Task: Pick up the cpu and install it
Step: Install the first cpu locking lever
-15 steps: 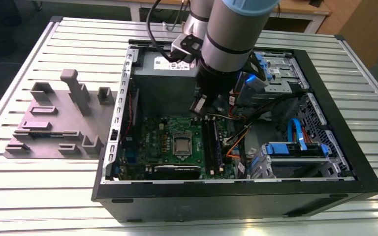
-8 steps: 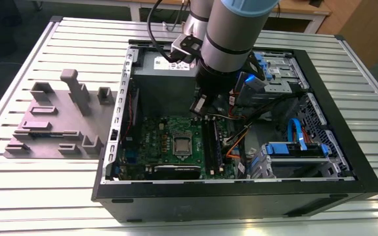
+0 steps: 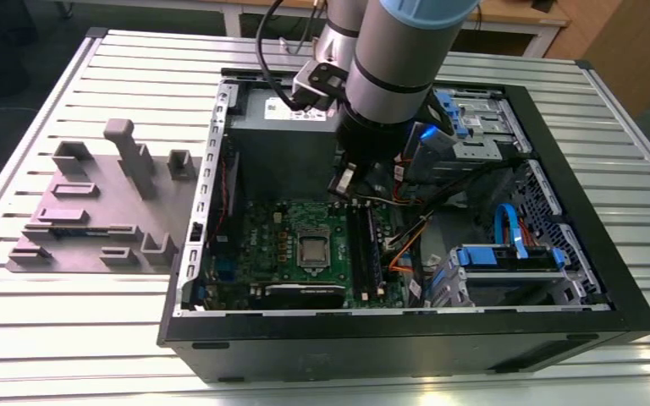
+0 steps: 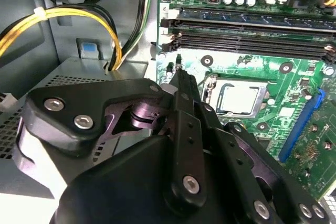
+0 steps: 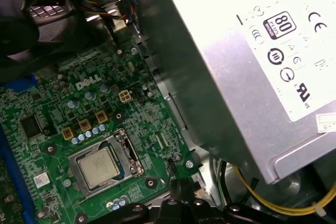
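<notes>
Silver cpu [image 4: 239,99] seated in socket (frame around it), closed empty hand [image 4: 178,74] above, apart.

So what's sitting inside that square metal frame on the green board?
The cpu sits inside the socket frame on the motherboard, shiny top showing. What lies beneath it is covered.

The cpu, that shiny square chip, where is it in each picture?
Exterior view: the cpu sits in its socket on the green motherboard, inside the open computer case.
Second wrist view: the cpu lies just past the hand's fingertips.
First wrist view: the cpu sits in its socket.
Shared landmark: the green motherboard around it.
</notes>
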